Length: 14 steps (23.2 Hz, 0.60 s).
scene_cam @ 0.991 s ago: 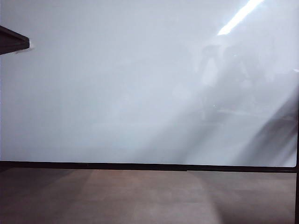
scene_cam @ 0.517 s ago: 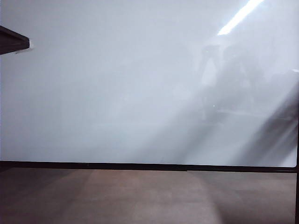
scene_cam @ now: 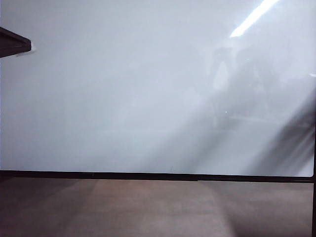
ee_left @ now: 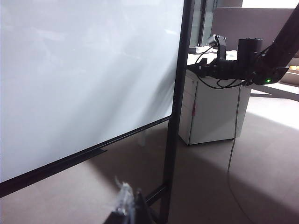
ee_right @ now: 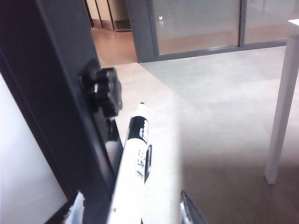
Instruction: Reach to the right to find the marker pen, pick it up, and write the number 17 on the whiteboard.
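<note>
Black stand post [ee_right: 56,93] beside right hand [ee_right: 131,207]

Glossy whiteboard [scene_cam: 123,89]; smooth plastic marker pen [ee_right: 133,163]; matt floor [scene_cam: 148,207].

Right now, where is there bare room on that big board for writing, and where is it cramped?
The whole whiteboard face is bare, bordered by its black frame below and at right. It is cramped at the right edge: there the right gripper has the marker pen between its fingers, close beside the frame's black knob.

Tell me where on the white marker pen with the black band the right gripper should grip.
Grip the white marker pen on its lower white barrel, below the black band, jaws closing across it from either side: the right gripper already straddles that straight, slim stretch.
</note>
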### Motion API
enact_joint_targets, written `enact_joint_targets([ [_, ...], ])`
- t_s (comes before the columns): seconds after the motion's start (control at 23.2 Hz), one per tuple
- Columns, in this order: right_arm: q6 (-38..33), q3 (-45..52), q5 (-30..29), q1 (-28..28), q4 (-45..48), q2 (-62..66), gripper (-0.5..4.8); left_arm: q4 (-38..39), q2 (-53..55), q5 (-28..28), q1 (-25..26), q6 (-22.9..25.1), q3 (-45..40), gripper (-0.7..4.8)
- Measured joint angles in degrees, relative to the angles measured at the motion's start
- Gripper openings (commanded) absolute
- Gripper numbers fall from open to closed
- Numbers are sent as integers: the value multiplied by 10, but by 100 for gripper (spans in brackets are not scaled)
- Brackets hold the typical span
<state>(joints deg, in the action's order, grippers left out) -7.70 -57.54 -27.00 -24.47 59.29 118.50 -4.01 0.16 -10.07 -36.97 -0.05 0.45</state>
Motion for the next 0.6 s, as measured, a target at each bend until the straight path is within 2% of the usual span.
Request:
enact_joint_targets([
  [0.09, 2, 0, 0, 0, -2, 0, 204, 0, 0, 0, 0, 0, 0, -5],
  [0.17, 2, 0, 0, 0, -2, 0, 139, 0, 0, 0, 0, 0, 0, -5],
  [0.52, 22, -1, 4, 13, -16, 0, 134, 0, 0, 0, 0, 0, 0, -5],
  [0.6, 23, 0, 5, 14, -17, 0, 100, 0, 0, 0, 0, 0, 0, -5],
])
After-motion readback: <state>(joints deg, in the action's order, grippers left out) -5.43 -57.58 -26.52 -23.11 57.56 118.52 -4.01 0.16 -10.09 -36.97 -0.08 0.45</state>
